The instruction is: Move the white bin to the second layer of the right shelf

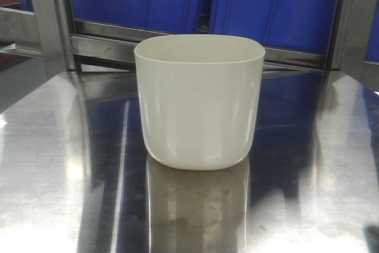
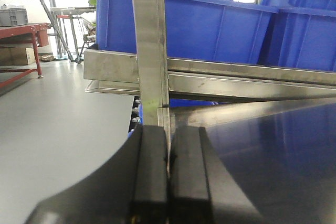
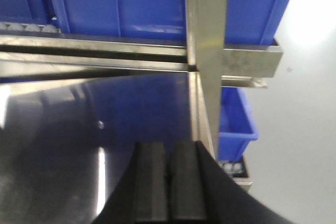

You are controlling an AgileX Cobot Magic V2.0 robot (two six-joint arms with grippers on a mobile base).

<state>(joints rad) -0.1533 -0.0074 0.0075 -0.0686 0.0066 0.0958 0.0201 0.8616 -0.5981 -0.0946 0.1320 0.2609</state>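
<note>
The white bin [image 1: 199, 102] is sitting upright on the steel table [image 1: 53, 164], with 2 blue crates [image 1: 272, 4] standing on the far side. The left gripper [image 2: 169, 136] and right gripper [image 3: 168, 148] are clenching, pads touching.

The left hand [image 2: 168, 148] is matte black all over: two blocky, square-ended fingers [image 2: 151, 171] with only a thin seam between them, set in a smooth body that flares out in broad curves. The right hand [image 3: 168, 158] looks the same, black, blocky and curved.
</note>
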